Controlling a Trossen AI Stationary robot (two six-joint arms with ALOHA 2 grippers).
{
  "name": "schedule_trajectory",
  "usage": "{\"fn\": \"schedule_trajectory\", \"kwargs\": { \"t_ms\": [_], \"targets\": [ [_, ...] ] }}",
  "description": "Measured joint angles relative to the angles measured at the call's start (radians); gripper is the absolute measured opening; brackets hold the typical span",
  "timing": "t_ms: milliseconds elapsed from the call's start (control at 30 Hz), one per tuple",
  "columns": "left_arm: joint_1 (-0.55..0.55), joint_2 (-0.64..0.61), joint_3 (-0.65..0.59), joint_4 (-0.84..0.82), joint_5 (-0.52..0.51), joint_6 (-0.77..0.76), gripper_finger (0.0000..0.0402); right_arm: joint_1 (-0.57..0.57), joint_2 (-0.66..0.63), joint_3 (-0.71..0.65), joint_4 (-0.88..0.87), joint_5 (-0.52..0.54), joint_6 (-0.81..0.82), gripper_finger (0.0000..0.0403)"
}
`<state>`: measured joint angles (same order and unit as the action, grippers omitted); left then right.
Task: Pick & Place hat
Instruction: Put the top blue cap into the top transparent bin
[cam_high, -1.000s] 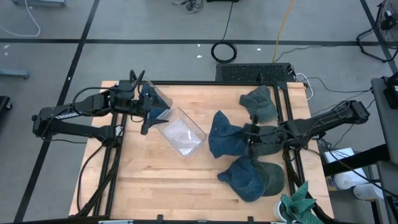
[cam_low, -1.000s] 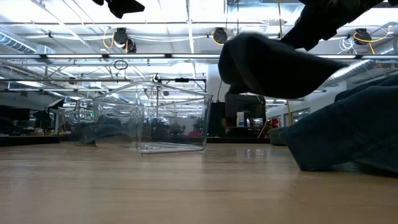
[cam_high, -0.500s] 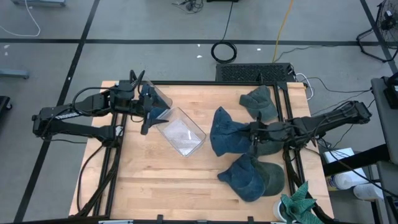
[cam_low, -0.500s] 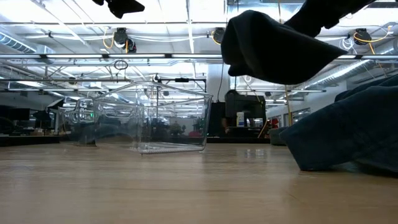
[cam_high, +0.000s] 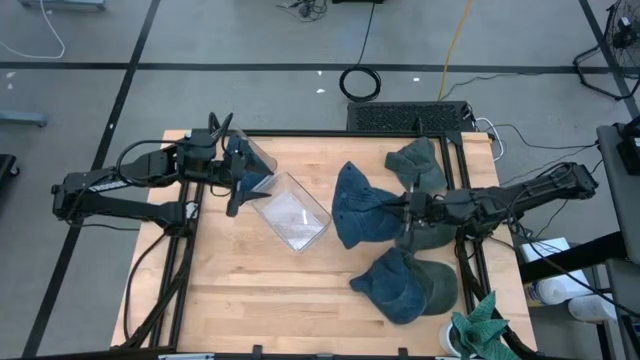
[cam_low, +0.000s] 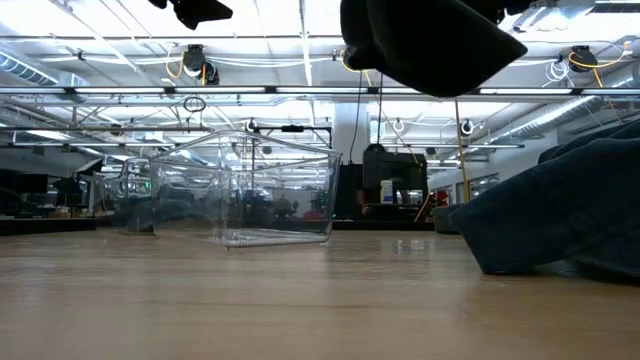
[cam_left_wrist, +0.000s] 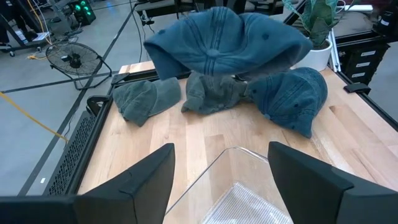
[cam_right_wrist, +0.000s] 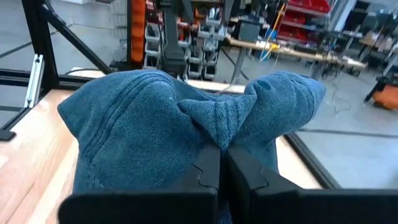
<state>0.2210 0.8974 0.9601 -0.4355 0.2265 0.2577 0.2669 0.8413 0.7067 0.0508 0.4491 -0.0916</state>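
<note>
One hat (cam_high: 362, 211) hangs from right claw (cam_high: 408, 207), above table (cam_high: 230, 290)

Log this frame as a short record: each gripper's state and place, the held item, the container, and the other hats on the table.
right gripper: shut on blue hat, lifted clear of the table
left gripper: jaws apart high above the clear bin
clear bin: no hat inside
hats at rest: green hat at the far right, blue cap and olive cap near the front right

Blue hat (cam_high: 362, 207) in right gripper (cam_high: 408, 207), above table (cam_high: 230, 290)
</note>
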Motion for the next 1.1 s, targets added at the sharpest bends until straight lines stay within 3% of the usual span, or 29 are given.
{"fn": "schedule_trajectory", "kwargs": {
  "t_ms": [167,733,933,1100],
  "targets": [
    [0.000,0.000,0.000,0.000,0.000,0.000,0.0256,-0.012,0.003,-0.004,0.042,-0.003,-0.015,0.0000],
    [0.000,0.000,0.000,0.000,0.000,0.000,0.0266,-0.109,0.004,-0.225,0.463,-0.012,-0.030,0.0000],
    [0.000,0.000,0.000,0.000,0.000,0.000,0.0255,-0.107,0.025,-0.230,0.487,-0.133,0.000,0.0000],
    [0.000,0.000,0.000,0.000,0.000,0.000,0.0255,-0.092,0.083,-0.230,0.564,-0.139,-0.039,0.0000]
  ]
}}
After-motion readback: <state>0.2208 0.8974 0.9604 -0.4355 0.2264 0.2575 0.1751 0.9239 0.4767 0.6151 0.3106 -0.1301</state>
